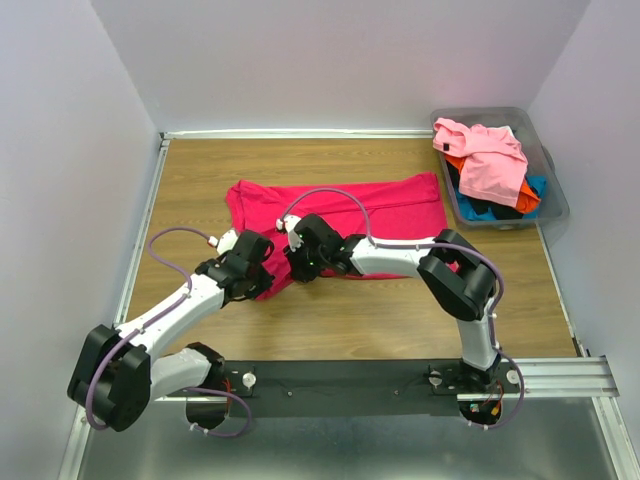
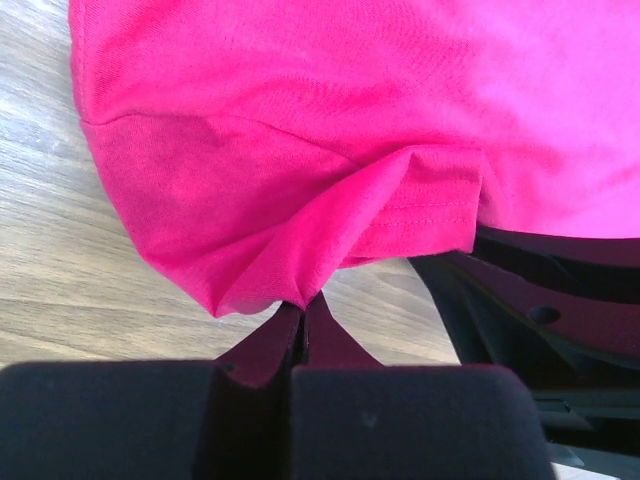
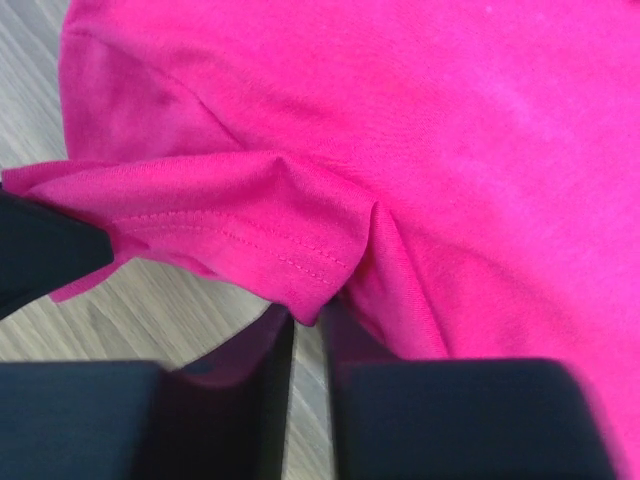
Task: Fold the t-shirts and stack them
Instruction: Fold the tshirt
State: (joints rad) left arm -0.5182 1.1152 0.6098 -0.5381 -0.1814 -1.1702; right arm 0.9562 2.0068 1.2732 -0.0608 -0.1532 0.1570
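Note:
A crimson-magenta t-shirt (image 1: 340,205) lies spread on the wooden table, its near-left part bunched up. My left gripper (image 1: 268,278) is at that bunched corner. In the left wrist view it (image 2: 303,305) is shut on a pinch of the shirt (image 2: 300,120), which pulls up into folds. My right gripper (image 1: 297,262) is right beside it. In the right wrist view it (image 3: 312,318) holds the stitched hem of the shirt (image 3: 400,120) between nearly closed fingers with a thin gap. Light pink (image 1: 490,155), orange (image 1: 455,163), blue (image 1: 535,185) and black (image 1: 480,208) t-shirts lie heaped at the back right.
The heaped shirts sit in a grey plastic bin (image 1: 555,200) at the table's back right corner. White walls close in the table at the back and both sides. The two wrists are almost touching; the right gripper's body (image 2: 540,300) shows in the left wrist view.

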